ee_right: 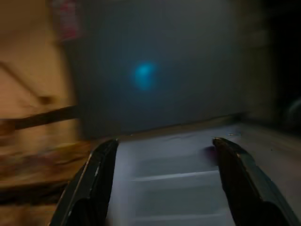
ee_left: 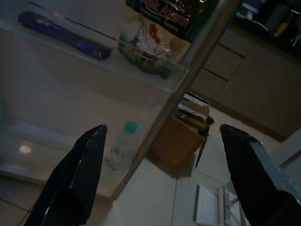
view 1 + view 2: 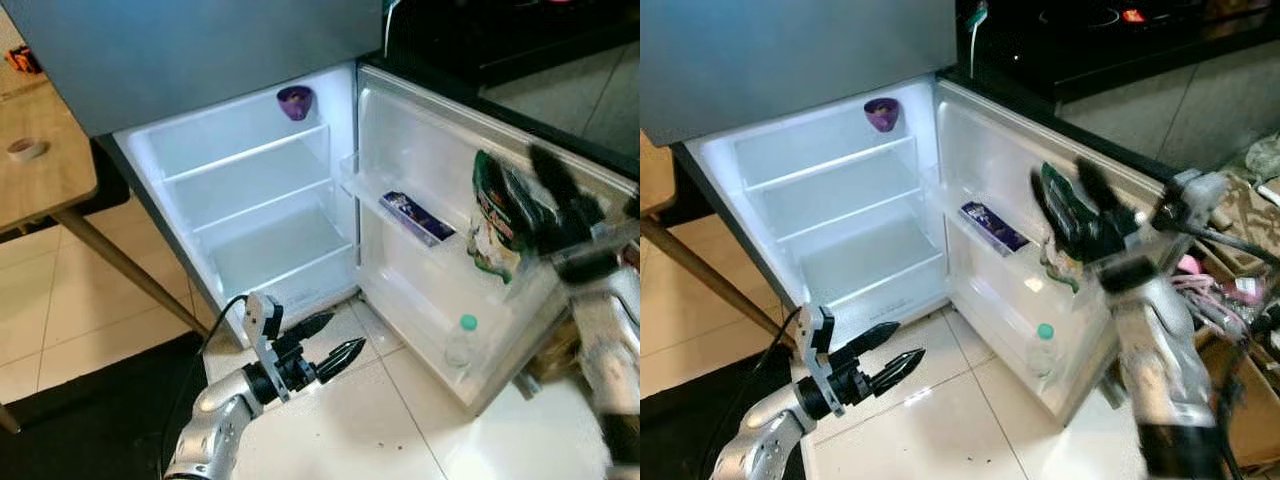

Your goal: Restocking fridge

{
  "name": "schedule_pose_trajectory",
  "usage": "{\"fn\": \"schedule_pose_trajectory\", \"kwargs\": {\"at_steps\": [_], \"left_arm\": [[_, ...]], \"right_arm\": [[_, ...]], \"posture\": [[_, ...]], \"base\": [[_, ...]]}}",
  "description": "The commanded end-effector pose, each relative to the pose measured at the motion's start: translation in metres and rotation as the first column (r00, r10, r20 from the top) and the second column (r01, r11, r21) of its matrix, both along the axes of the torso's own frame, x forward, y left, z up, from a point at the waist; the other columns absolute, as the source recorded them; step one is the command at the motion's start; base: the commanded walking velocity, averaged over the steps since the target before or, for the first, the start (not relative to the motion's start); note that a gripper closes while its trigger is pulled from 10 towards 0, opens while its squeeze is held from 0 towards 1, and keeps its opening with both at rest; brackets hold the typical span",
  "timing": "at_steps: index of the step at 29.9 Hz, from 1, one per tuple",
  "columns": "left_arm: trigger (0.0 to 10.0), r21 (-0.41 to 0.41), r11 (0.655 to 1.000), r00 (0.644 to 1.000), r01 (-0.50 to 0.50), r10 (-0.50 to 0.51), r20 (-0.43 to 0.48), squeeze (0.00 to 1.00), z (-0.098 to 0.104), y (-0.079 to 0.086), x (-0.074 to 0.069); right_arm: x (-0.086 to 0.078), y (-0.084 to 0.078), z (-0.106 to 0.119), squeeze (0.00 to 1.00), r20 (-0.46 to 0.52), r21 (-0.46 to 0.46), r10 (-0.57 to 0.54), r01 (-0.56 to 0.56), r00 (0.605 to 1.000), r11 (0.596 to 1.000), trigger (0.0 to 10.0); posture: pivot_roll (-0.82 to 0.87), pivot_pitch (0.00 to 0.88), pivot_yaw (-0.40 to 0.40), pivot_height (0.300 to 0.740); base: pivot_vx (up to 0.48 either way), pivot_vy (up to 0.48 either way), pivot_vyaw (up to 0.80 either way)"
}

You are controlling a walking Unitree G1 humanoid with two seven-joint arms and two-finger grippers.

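While the right gripper (image 3: 1080,215), jaws apart, blurs beside it, the green packet (image 3: 492,225) stands upright on the fridge door shelf (image 3: 400,215).

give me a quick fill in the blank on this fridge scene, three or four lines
1. The fridge door stands ____.
2. The bowl on the top shelf inside the fridge is ____ in colour.
3. The bottle in the lowest door shelf has a ____ cap.
4. The flat purple packet lies on a shelf of the fridge ____.

Missing words: open; purple; green; door
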State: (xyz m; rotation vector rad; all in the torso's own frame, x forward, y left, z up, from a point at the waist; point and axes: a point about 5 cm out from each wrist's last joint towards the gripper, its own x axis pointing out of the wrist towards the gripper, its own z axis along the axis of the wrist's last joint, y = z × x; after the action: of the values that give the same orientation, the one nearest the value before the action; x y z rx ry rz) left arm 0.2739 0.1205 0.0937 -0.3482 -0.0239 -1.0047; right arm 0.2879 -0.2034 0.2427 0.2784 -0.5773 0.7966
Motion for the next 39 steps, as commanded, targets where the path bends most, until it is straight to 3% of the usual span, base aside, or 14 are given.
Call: {"fn": "schedule_pose_trajectory", "kwargs": {"at_steps": [1,3,4,7,8,21,28,29,30,31,32,34,37,39], "left_arm": [[10.0,0.009,1.000,0.999,-0.010,0.010,-0.034,0.00,-0.011,0.002,-0.003],[10.0,0.009,1.000,0.999,-0.016,0.016,-0.039,0.00,-0.012,0.002,-0.003],[10.0,0.020,1.000,0.999,-0.020,0.021,-0.047,0.00,-0.016,0.004,-0.004],[10.0,0.035,0.999,0.998,-0.024,0.026,-0.057,0.00,-0.021,0.005,-0.004],[10.0,0.049,0.998,0.997,-0.034,0.038,-0.070,0.00,-0.026,0.008,-0.006],[10.0,0.108,0.986,0.974,-0.125,0.143,-0.176,0.00,-0.058,0.025,-0.013],[10.0,0.196,0.962,0.935,-0.188,0.236,-0.264,0.00,-0.085,0.037,-0.023],[10.0,0.236,0.949,0.917,-0.209,0.274,-0.290,0.00,-0.093,0.041,-0.027],[10.0,0.236,0.949,0.917,-0.209,0.274,-0.290,0.00,-0.093,0.041,-0.027],[10.0,0.275,0.935,0.903,-0.223,0.304,-0.304,0.00,-0.100,0.044,-0.030],[10.0,0.275,0.935,0.903,-0.223,0.304,-0.304,0.00,-0.100,0.044,-0.030],[10.0,0.376,0.893,0.856,-0.247,0.382,-0.348,0.00,-0.117,0.055,-0.043],[10.0,0.420,0.871,0.829,-0.256,0.421,-0.368,0.00,-0.125,0.062,-0.050],[10.0,0.515,0.814,0.770,-0.268,0.503,-0.393,0.00,-0.139,0.075,-0.065]], "right_arm": [[-0.022,0.013,-0.018,0.00,-0.045,-0.041,0.249,-0.251,0.967,0.967,10.0],[-0.029,0.016,-0.026,0.00,-0.074,-0.059,0.310,-0.314,0.948,0.947,10.0],[-0.031,0.018,-0.042,0.00,-0.151,-0.073,0.338,-0.351,0.929,0.934,4.6],[-0.032,0.018,-0.061,0.00,-0.241,-0.082,0.339,-0.367,0.909,0.927,4.0],[-0.031,0.015,-0.077,0.00,-0.303,-0.080,0.322,-0.361,0.897,0.929,0.0],[-0.055,-0.014,-0.167,0.00,-0.683,-0.121,0.213,-0.397,0.698,0.910,0.0],[-0.065,-0.039,-0.227,0.00,-0.820,-0.326,-0.128,-0.272,0.558,0.905,0.0],[-0.065,-0.047,-0.240,0.00,-0.822,-0.390,-0.253,-0.180,0.510,0.903,7.4],[-0.065,-0.047,-0.240,0.00,-0.822,-0.390,-0.253,-0.180,0.510,0.903,7.4],[-0.065,-0.052,-0.248,0.00,-0.818,-0.432,-0.340,-0.106,0.464,0.896,10.0],[-0.065,-0.052,-0.248,0.00,-0.818,-0.432,-0.340,-0.106,0.464,0.896,10.0],[-0.069,-0.068,-0.263,0.00,-0.775,-0.560,-0.546,0.054,0.317,0.827,10.0],[-0.071,-0.079,-0.265,0.00,-0.731,-0.622,-0.636,0.141,0.249,0.770,10.0],[-0.076,-0.104,-0.262,0.00,-0.658,-0.689,-0.745,0.316,0.105,0.653,10.0]], "posture": [[-0.10,0.092,0.068,0.740],[-0.10,0.092,0.068,0.740],[-0.10,0.087,0.064,0.740],[-0.10,0.099,0.060,0.740],[-0.10,0.099,0.061,0.740],[-0.10,0.095,0.046,0.740],[-0.10,0.077,0.032,0.740],[-0.10,0.072,0.030,0.740],[-0.10,0.072,0.030,0.740],[-0.10,0.064,0.026,0.740],[-0.10,0.064,0.026,0.740],[-0.09,0.051,0.024,0.740],[-0.09,0.046,0.026,0.740],[-0.08,0.041,0.024,0.740]], "base": [[0.000,0.000,0.00],[0.000,0.000,0.00],[0.000,0.000,0.00],[0.000,0.000,0.00],[0.000,0.000,0.00],[0.000,0.000,0.00],[0.000,0.000,0.00],[0.000,0.000,0.00],[0.000,0.000,0.00],[0.000,0.000,0.00],[0.000,0.000,0.00],[0.000,0.000,0.00],[0.000,0.000,0.00],[0.000,0.000,0.00]]}}
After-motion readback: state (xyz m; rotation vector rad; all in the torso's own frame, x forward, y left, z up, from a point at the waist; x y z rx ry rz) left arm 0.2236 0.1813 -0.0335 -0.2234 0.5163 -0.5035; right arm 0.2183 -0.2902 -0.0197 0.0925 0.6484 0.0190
